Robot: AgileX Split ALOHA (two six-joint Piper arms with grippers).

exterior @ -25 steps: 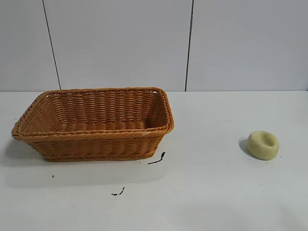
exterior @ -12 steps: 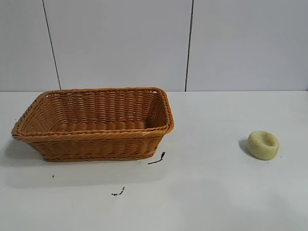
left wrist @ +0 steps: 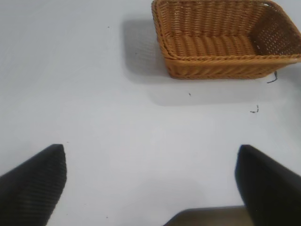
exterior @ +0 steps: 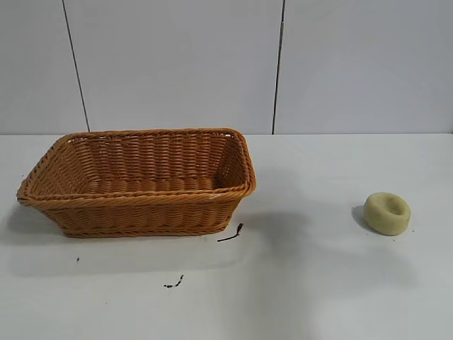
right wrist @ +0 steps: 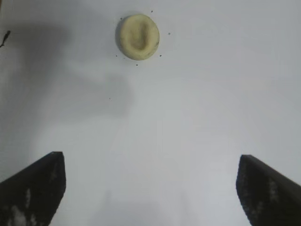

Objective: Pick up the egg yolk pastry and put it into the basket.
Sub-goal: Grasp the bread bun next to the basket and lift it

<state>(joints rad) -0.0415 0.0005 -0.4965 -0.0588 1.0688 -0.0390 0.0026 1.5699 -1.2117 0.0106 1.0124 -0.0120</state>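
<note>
The egg yolk pastry (exterior: 387, 213), a small pale yellow-green puck with a dimpled top, lies on the white table at the right. The orange-brown wicker basket (exterior: 138, 204) stands at the left with nothing inside. Neither arm shows in the exterior view. In the right wrist view my right gripper (right wrist: 150, 162) is open, high over bare table, with the egg yolk pastry (right wrist: 137, 36) well ahead of its fingertips. In the left wrist view my left gripper (left wrist: 150, 157) is open and holds nothing, with the basket (left wrist: 225, 66) far ahead of it.
Two small black scraps (exterior: 231, 234) (exterior: 174, 283) lie on the table in front of the basket. A grey panelled wall (exterior: 226, 64) rises behind the table. A soft shadow (exterior: 333, 248) lies on the table between basket and pastry.
A shadow has spread over the table between the basket and the pastry. Basket and pastry have not moved.
</note>
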